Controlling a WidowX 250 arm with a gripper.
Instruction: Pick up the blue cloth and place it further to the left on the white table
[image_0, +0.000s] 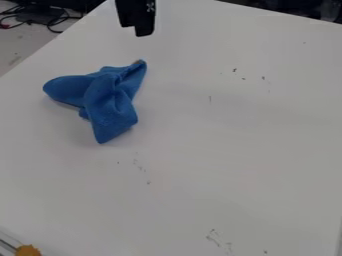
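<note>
Progress, my read: hold on the cloth not made, so any handling of it is all left; nothing in view counts as clearly done. Can't say if the bunched shape is a result or just how it lies. Sweep left to right, clock centred on the view: yellow-orange piece sits at the edge between 7 and 8 o'clock, mostly cut off. Black and red cables at about 11, beyond the table edge. Cloth at 10 o'clock, flat on the white table, well in from the edges. Plain blue, soft-looking, crumpled, no flat panel showing. From its own centre: rounded lobe runs out to 9, thick fold comes down to a blunt point at 6, bulge near 4, narrow corner kicks up to 1 with a small brownish bit at the tip. Middle is twisted, creases converge there, shadow under the left lobe. Raised folds look like easy pinch spots; expect it to flop and change shape if lifted, judgement only. Black gripper hangs between 11 and 12, just off the cloth's 1 o'clock corner, not touching it, nothing seen in it. Spread or pressed together: can't tell. Right of that, small dark marks on the tabletop at 1.
</note>
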